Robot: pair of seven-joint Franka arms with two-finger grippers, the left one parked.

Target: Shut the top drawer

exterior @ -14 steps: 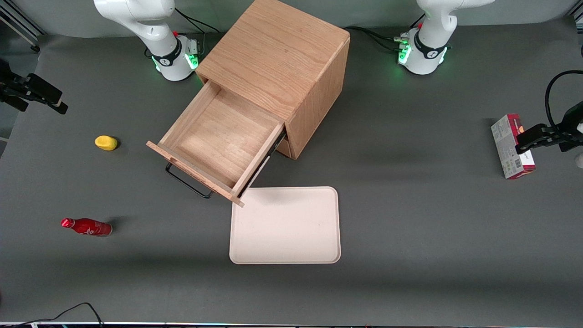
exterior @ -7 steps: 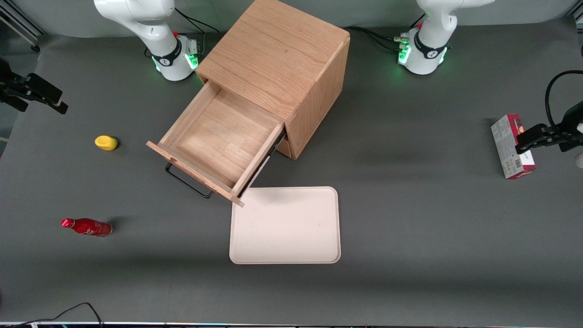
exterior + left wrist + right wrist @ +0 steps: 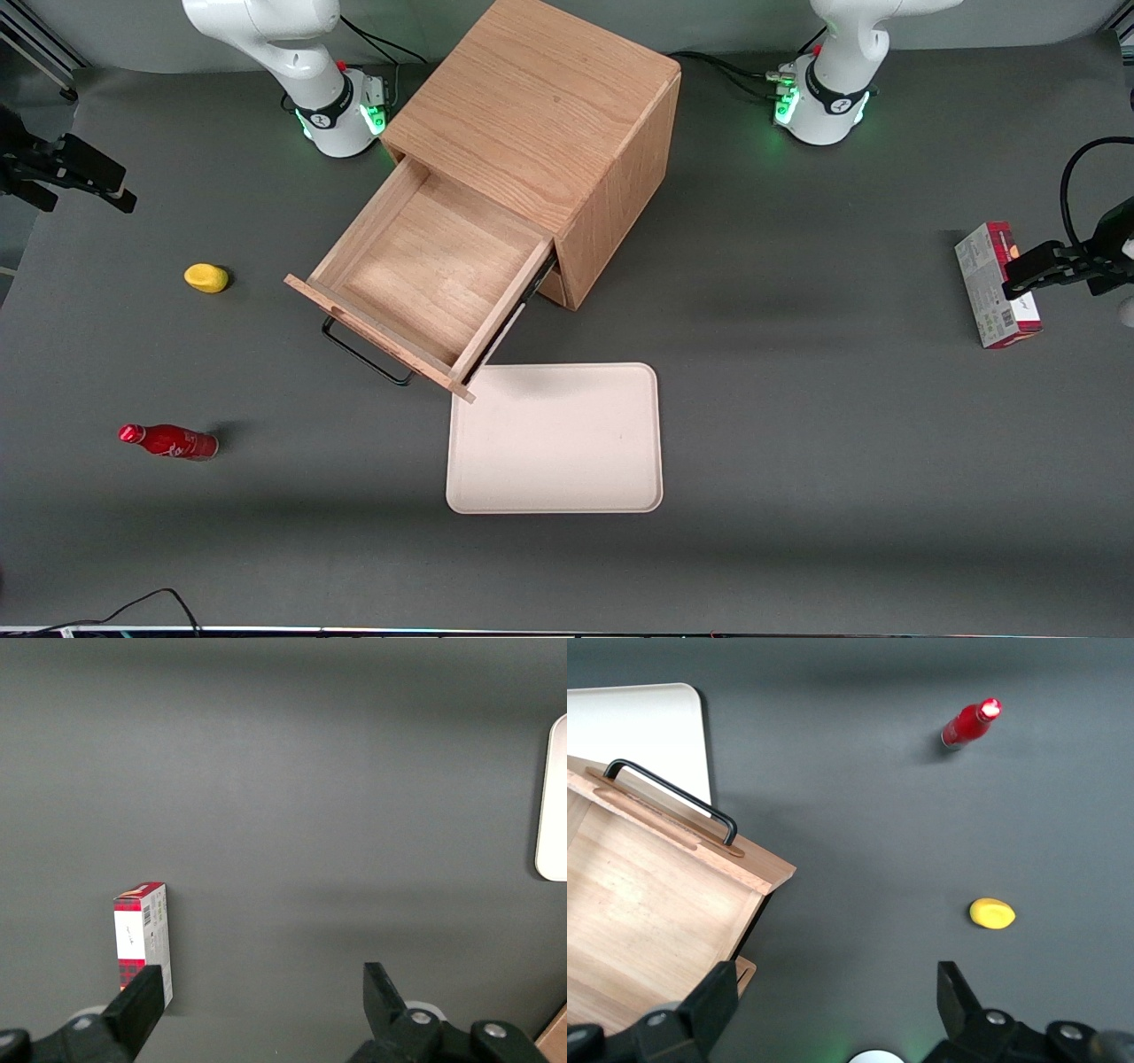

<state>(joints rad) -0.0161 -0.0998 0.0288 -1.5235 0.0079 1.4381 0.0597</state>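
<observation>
While the top drawer (image 3: 425, 288) stands pulled far out of the cabinet (image 3: 549, 124) in the front view, its front panel sits just beside a corner of the pale tray (image 3: 555, 439). A yellow lump (image 3: 205, 277) and red bottle (image 3: 168, 441) lie toward the working arm's end, where the gripper (image 3: 84, 182) hangs high near the table's edge. From the right wrist, the gripper (image 3: 837, 1014) is spread wide, holding nothing, above bare tabletop between drawer (image 3: 656, 904) and lump (image 3: 992, 913).
</observation>
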